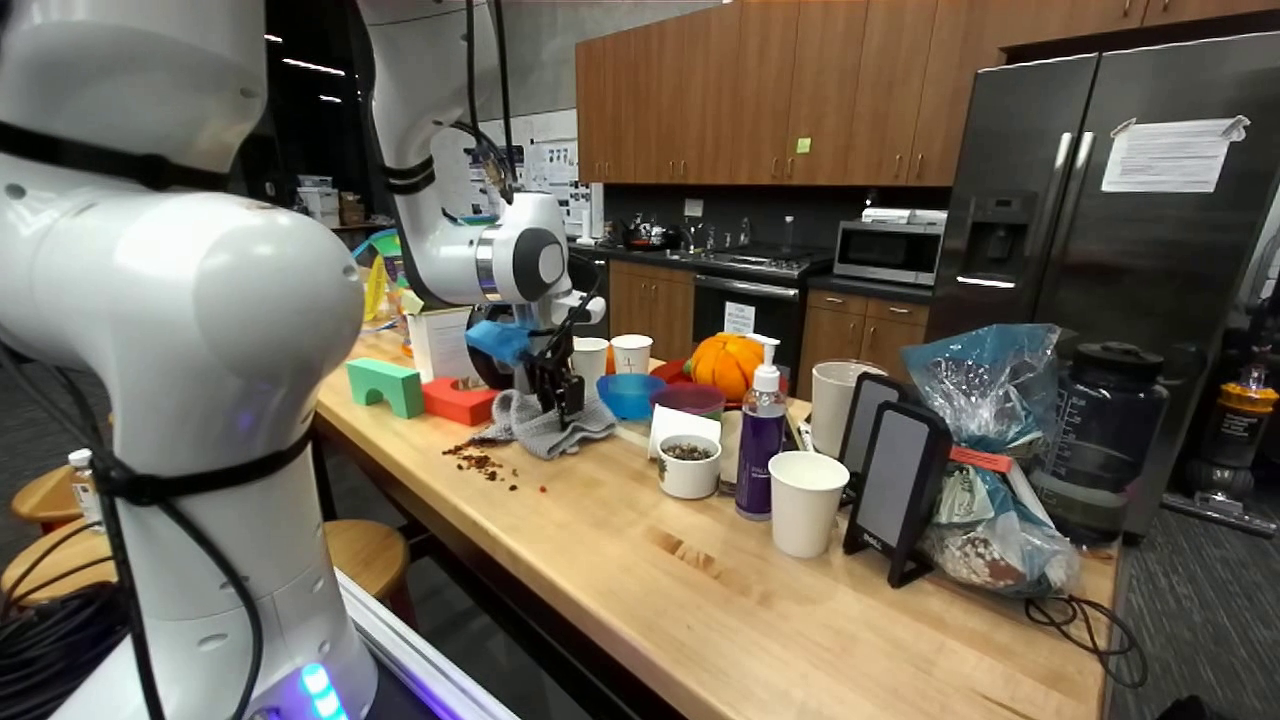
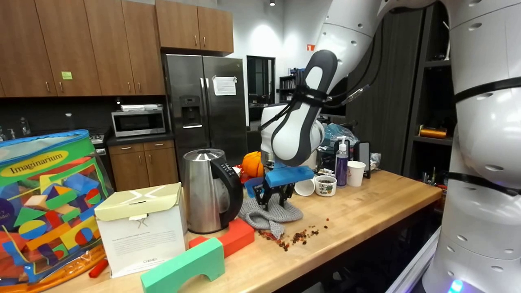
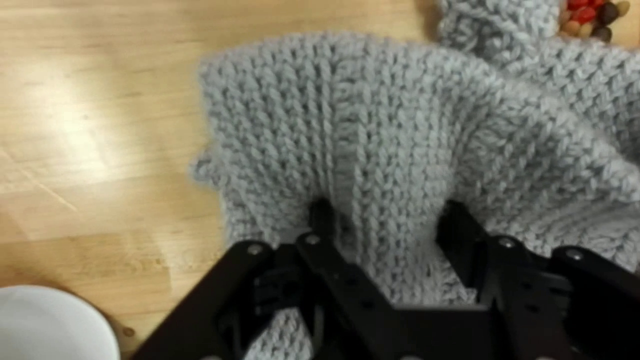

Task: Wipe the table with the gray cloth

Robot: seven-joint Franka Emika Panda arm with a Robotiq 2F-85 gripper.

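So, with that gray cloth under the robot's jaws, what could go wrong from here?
The loose dark and red bits lie between the gray cloth and the near edge of the table, so a sweep that way might push them off. The jaws stand apart against the gray cloth; I can't tell whether they grip it, so it may slip. A wide sweep could also tip the small white tub.

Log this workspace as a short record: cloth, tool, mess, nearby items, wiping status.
Cloth: rumpled gray knitted cloth, lying on the light-brown wooden countertop
Tool: black two-fingered tool, jaws apart, touching the cloth
Mess: small red, brown and dark pellets, scattered beside the cloth
Nearby: thick red block, black-handled silver metal kettle
Wiping status: apparently unfinished; pellets lie on the countertop
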